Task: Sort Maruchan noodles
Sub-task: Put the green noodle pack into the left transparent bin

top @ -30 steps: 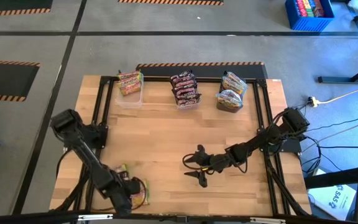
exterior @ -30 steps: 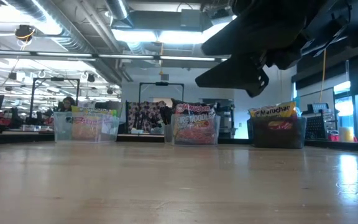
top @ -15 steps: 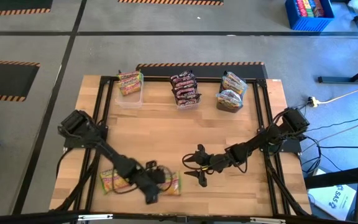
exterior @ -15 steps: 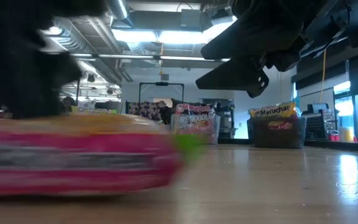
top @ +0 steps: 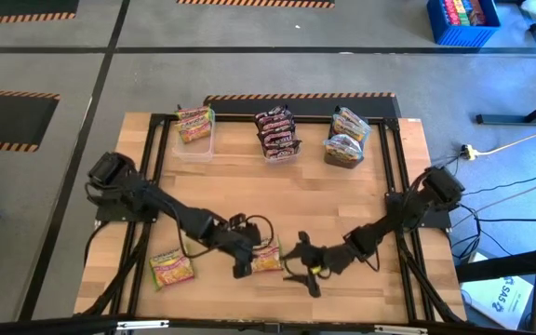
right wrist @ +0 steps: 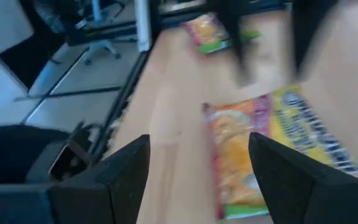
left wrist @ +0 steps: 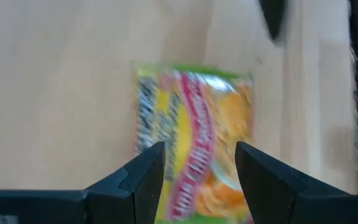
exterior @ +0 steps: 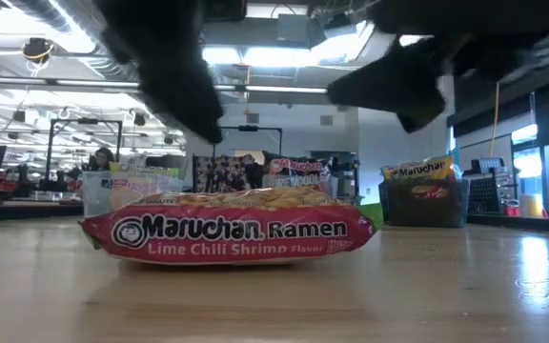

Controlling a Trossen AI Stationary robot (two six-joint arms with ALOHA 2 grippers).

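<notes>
The table (top: pixel 249 186) carries three tubs along its far edge: a clear tub (top: pixel 194 140) with yellow-green packets on the left, a middle tub (top: pixel 278 141) with dark maroon ones, and a dark grey tub (top: pixel 346 149) with yellow-orange ones on the right. Two yellow-green noodle packets lie loose at the near side: one (top: pixel 172 268) near the left corner, and the other packet (top: pixel 266 258) near the middle, between the two hands. The left hand (top: pixel 243 261) is just beside that middle packet, fingers spread wide and empty. The right hand (top: pixel 301 270) sits on the packet's other side, also open wide. To do this well, one hand should close squarely across the packet's flat edges while the other keeps clear, then carry it to the left tub.
</notes>
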